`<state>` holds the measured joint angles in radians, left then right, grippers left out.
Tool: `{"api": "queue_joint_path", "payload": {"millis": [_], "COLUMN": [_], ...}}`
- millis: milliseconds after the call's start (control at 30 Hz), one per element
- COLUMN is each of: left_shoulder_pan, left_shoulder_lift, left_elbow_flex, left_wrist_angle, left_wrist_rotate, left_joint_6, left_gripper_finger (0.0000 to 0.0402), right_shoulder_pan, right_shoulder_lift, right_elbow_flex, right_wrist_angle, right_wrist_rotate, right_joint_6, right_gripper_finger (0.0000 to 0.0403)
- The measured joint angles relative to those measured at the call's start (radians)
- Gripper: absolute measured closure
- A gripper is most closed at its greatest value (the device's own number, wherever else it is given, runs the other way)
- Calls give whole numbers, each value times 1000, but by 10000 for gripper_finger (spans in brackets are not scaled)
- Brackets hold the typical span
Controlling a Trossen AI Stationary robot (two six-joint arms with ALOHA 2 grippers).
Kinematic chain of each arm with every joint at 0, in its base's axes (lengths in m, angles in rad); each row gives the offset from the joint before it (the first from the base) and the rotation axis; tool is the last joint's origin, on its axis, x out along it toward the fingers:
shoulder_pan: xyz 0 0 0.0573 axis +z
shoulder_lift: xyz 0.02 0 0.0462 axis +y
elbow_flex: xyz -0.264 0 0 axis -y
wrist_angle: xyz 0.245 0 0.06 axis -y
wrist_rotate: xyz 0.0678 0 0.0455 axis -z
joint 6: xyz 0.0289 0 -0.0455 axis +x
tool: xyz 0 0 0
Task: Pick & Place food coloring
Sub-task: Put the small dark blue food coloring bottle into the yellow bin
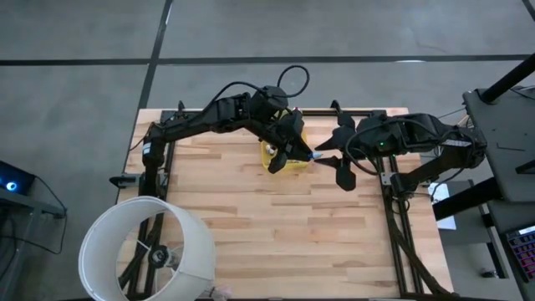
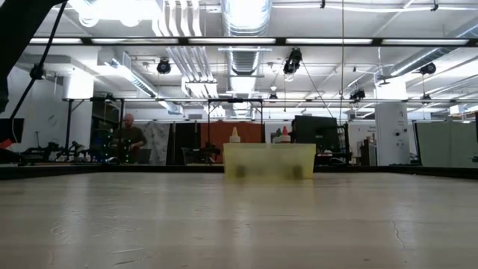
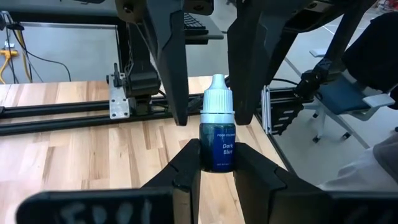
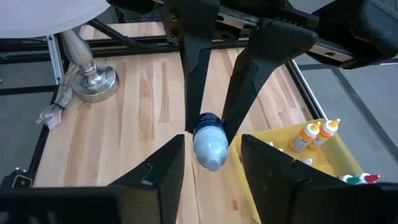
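A small food coloring bottle (image 3: pixel 217 146) with a dark blue body and a white cap (image 3: pixel 217 102) is held in the air just right of the yellow tray (image 1: pixel 284 160). My left gripper (image 3: pixel 217 158) is shut on it. My right gripper (image 4: pixel 211 149) faces it from the table's right. It is open, with one finger on either side of the cap (image 4: pixel 208 144) and a small gap on both sides. More bottles with orange caps (image 4: pixel 314 134) stand upright in the tray. My left gripper pinches the bottle's dark lower body (image 3: pixel 217 164) between its two fingers. The fingers come from the table's left, slanting slightly down. The bottle lies along the fingers with its cap pointing away toward my right gripper, lifted clear of table and tray.
The yellow tray (image 2: pixel 269 161) stands at the middle of the table's far side, with bottle tips (image 2: pixel 234 136) showing above its rim. A lamp with a white shade (image 1: pixel 146 251) stands at the near left corner. The wood between them is bare.
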<state>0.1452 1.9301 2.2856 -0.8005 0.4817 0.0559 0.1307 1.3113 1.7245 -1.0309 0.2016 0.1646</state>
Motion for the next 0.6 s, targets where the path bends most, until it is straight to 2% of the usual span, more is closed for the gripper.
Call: {"api": "queue_joint_path", "payload": {"millis": [400,600], "left_shoulder_pan": [1,0], "left_shoulder_lift": [0,0], "left_elbow_flex": [0,0], "left_wrist_angle": [-1,-2], "left_wrist_rotate": [-4,-48], "left_joint_6": [1,-21], "left_gripper_finger": [346,346], "right_shoulder_pan": [0,-1], "right_shoulder_lift": [0,0], "right_elbow_flex": [0,0], "right_wrist_angle": [-2,-10], "right_wrist_rotate": [0,2], "right_joint_6": [-8,-13], "right_gripper_finger": [339,346]}}
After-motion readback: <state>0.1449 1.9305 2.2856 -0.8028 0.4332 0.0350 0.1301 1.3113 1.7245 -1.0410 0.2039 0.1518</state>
